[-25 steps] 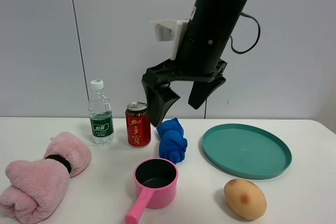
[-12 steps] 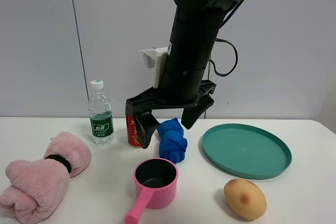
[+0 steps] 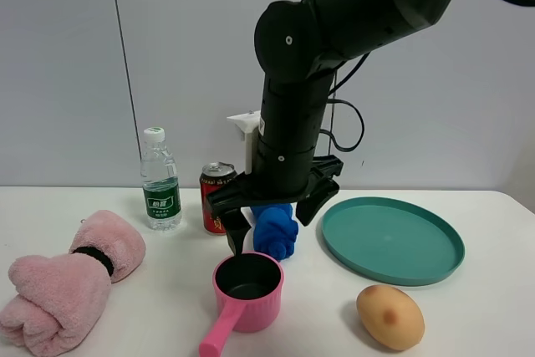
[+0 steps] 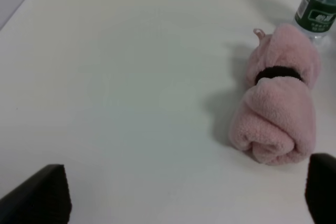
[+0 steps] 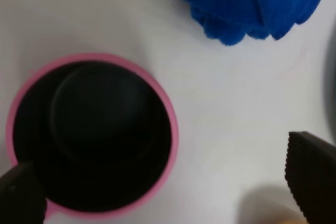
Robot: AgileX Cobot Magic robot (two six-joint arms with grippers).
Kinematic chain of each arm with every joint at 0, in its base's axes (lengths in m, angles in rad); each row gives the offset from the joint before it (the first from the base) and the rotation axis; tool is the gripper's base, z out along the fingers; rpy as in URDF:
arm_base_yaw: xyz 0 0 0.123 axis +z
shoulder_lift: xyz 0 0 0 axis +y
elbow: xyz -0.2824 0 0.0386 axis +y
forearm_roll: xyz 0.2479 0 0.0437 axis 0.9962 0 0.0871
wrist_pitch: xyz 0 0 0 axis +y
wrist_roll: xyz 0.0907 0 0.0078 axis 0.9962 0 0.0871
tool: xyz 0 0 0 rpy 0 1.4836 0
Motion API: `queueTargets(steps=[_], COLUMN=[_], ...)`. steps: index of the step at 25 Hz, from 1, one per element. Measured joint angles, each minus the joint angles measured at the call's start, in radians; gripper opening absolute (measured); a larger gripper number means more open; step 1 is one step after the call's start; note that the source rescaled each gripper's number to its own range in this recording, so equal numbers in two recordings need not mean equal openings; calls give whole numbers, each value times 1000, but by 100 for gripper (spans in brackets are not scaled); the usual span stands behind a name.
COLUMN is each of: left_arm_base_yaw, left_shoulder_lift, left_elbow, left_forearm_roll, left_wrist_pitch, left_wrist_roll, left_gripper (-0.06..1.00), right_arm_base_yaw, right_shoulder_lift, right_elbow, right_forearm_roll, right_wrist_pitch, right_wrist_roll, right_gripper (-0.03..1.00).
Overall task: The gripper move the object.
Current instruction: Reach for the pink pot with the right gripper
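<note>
right claw [image 3: 272, 232]: spread wide | small pink toy saucepan [image 3: 248, 288]: just below, off-centre toward one finger | handle [image 3: 219, 334]: pointing away from claw

Can [image 3: 212, 196], bottle label [image 3: 161, 200] — lettering illegible

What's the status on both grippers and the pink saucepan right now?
Right gripper open, poised over pink saucepan, not gripping. Left gripper open, empty, near pink towel. Saucepan upright on table. Blue cloth close behind it, not touching.
</note>
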Motion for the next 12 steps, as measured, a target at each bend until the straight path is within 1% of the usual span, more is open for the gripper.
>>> queueTargets(steps=[8, 12], left_arm_base_yaw=[0, 0], left_shoulder_lift=[0, 0], left_elbow=[0, 0], left_forearm_roll=[0, 0], left_wrist_pitch=[0, 0], left_wrist_roll=[0, 0], left_gripper=[100, 100], right_arm_base_yaw=[0, 0], right_shoulder_lift=[44, 44], right_elbow=[0, 0], right_forearm_roll=[-1, -11], right_wrist_pitch=[-46, -69], right_wrist_roll=[148, 178], right_gripper=[91, 91])
